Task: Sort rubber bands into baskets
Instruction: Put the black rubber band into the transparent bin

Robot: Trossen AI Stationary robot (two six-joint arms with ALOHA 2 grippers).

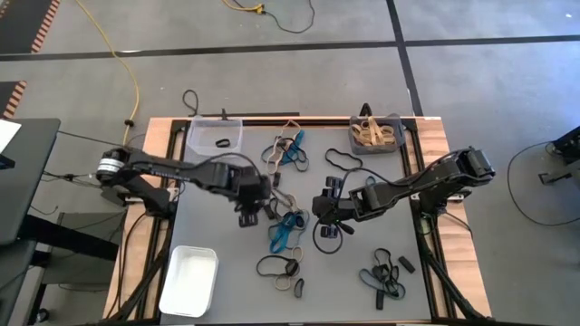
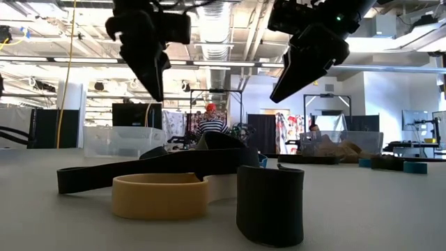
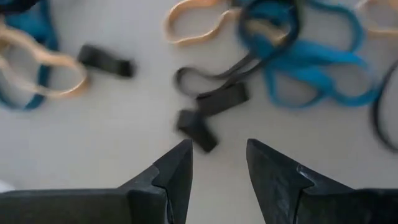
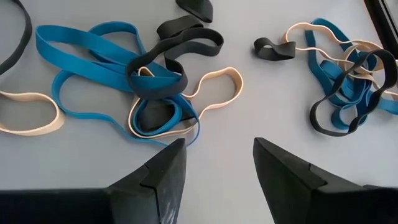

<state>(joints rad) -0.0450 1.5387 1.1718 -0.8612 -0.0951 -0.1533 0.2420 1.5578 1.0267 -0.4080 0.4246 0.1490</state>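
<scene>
Just ahead of my left pincer (image 3: 217, 171) lie small black rubber bands (image 3: 198, 129), with teal-blue loops (image 3: 311, 62) and tan ones (image 3: 186, 25) beyond them. Before my dark right pincer (image 4: 217, 171) teal-blue bands (image 4: 81, 46) tangle with black (image 4: 186, 38) and cream (image 4: 217, 87) on my grey table (image 1: 227, 290).

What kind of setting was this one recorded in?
Likely a robotics lab or workshop: exposed ceiling ducts, a yellow cable across grey floor, and equipment racks behind the table.
</scene>
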